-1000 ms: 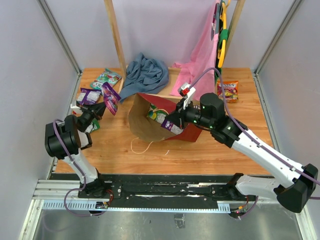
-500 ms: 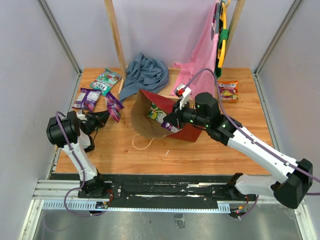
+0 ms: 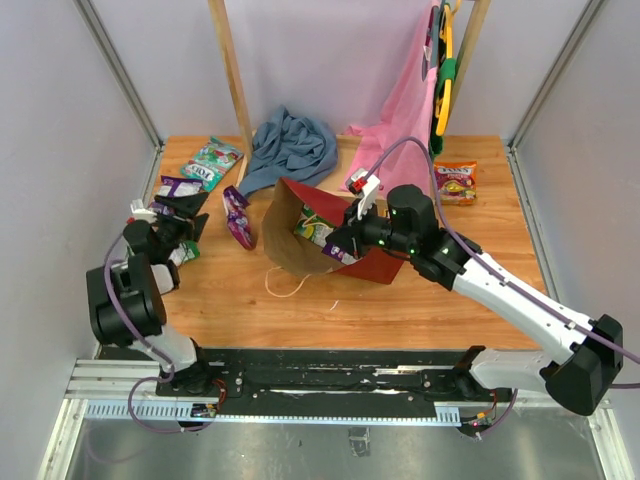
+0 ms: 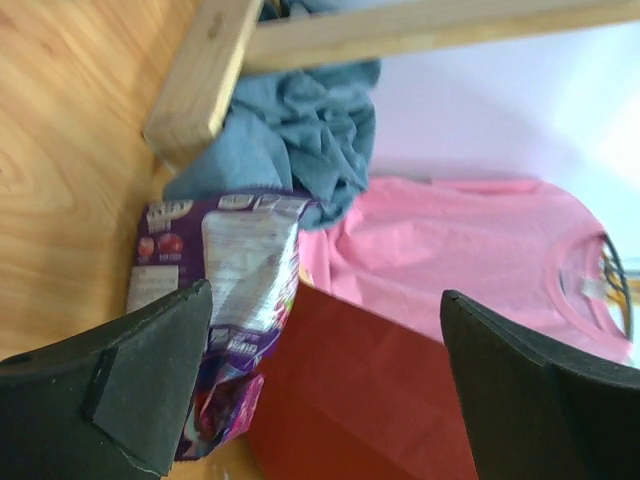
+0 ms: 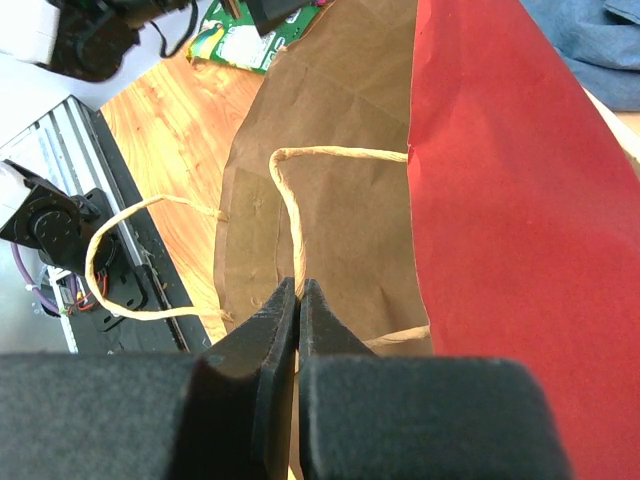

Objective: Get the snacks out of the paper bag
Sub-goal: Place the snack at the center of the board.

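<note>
Left end effector [image 3: 183, 205] stood spread wide near the counter's left edge. Half a second earlier it was clamped on a purple packet [image 3: 238, 216]. That packet was now free, well apart from the fingers, just left of the paper bag [image 3: 300, 255]. Whether it had settled flat or was still tumbling I could not tell from above. Read: one more snack delivered out, left arm free for the next.

Right end effector [image 5: 298, 288] was pressed together, pinching a twine handle [image 5: 283, 190] at the bag's mouth, as it had a second before. It seemed to be holding the bag open and steady.

Bag lay on its side mid-counter, mouth toward the left edge.

Top view alone showed packets still inside [image 3: 315, 230], so the job was unfinished. It also showed earlier ones out: teal packet [image 3: 212, 158] by the far-left corner, orange packet [image 3: 455, 182] by the right edge.

Right wrist view alone confirmed the pinch on the twine. The left wrist view showed the freed packet's printed face beside the bag's red wall, blue-grey cloth [image 4: 300, 130] beyond.
</note>
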Available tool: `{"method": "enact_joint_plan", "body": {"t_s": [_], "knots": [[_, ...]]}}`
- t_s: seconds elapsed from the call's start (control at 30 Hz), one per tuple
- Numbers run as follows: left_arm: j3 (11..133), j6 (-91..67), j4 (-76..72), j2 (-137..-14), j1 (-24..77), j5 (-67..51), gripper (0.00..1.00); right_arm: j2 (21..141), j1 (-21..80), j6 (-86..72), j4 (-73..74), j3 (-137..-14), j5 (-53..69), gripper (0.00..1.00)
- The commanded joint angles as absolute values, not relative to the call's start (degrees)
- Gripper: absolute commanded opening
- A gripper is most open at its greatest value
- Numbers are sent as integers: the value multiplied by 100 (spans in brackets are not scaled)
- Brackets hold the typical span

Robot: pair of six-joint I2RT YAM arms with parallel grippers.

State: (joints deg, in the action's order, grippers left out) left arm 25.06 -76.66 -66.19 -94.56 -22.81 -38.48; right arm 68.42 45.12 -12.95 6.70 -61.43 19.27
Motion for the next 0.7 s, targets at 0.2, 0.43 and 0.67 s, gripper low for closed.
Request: {"method": "enact_joint_plan", "body": {"t_s": [0.2, 0.43, 0.67], "knots": [[3220, -4728, -2079, -7124, -2295, -1419, 100, 6953, 4589, -1190, 566, -6257, 2077, 1], [4037, -3402, -984, -6853, -1429, -1030, 75, 7040, 4593, -1276, 462, -6265, 2200, 1], [3929, -3324, -1168, -7517, -1291, -1246, 3, 6930, 4597, -1290, 496, -6198, 2158, 1]]}}
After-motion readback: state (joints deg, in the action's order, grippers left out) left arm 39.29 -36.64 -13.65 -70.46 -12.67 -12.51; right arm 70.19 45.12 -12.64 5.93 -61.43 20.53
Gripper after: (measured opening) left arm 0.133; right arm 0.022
